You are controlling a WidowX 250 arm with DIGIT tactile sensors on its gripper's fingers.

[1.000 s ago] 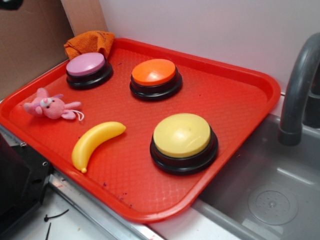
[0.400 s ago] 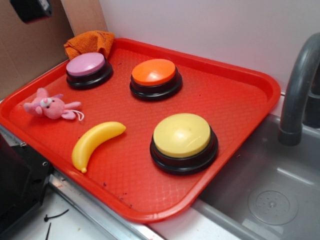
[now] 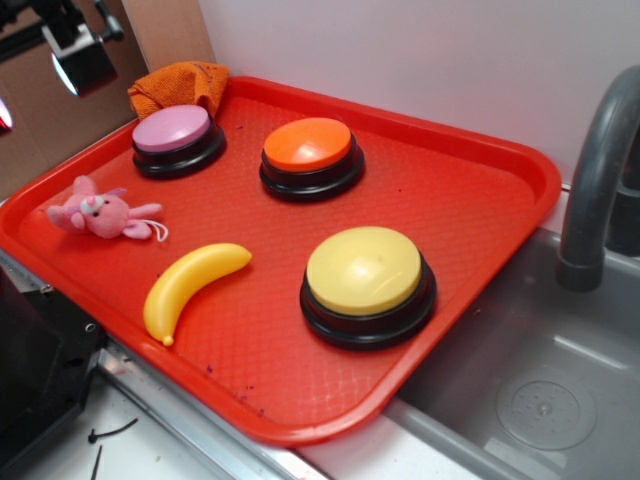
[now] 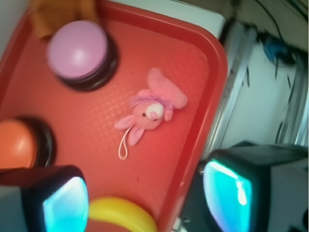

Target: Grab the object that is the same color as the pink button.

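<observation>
Claw [image 4: 145,200]: fingers [image 4: 58,203] wide apart at the bottom of the wrist view, holding nothing, touching nothing. In the exterior view it sits at upper left, above the tray's [image 3: 480,200] left corner. Toy [image 3: 100,215] lies at the tray's left edge, long axis roughly left-right in the exterior view, ears right, string loop right. Pink button [image 3: 178,140] up-right of it, well apart; banana [image 3: 190,288] below right. Orange button [image 3: 310,157] and yellow button [image 3: 367,285] further right. Nothing covers the toy.

red tray [image 3: 480,170], yellow banana [image 3: 190,285], orange cloth [image 3: 180,85], faucet [image 3: 600,170]
</observation>
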